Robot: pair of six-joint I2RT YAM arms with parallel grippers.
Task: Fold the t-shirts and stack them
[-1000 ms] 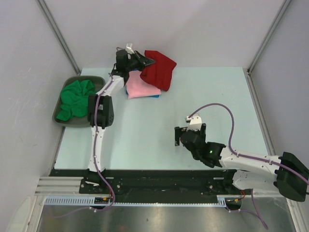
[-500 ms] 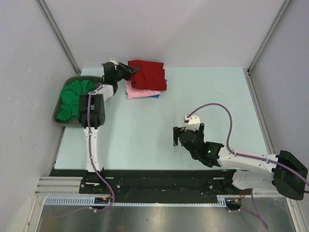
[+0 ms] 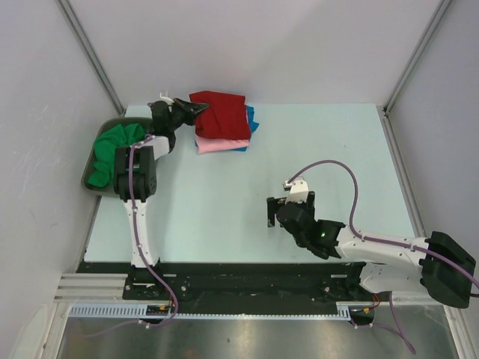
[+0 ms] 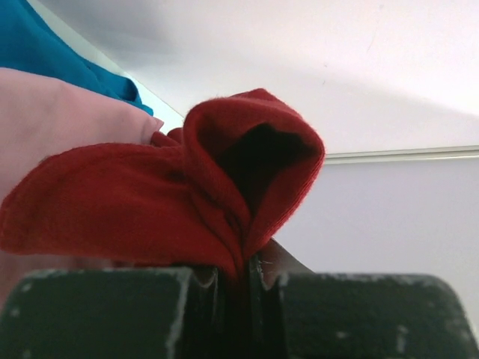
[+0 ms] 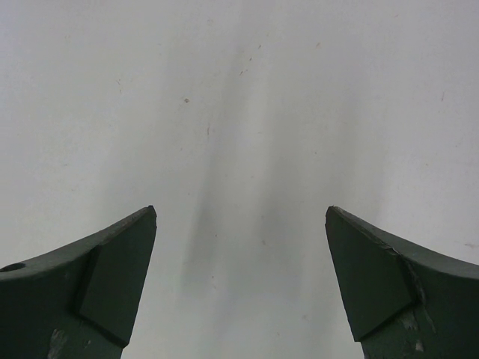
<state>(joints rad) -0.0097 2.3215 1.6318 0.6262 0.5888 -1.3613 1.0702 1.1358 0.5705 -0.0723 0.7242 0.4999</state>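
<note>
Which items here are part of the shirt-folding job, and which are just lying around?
Job:
- dark red t-shirt, pinched in the left gripper
- pink t-shirt under it
- blue t-shirt at the bottom of the pile
- green t-shirt, bunched up

Lying about:
- grey tray, which holds the green t-shirt

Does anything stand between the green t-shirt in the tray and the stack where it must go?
Yes. The left gripper, shut on the red t-shirt's edge, and the left arm lie between the green t-shirt and the stack.
</note>
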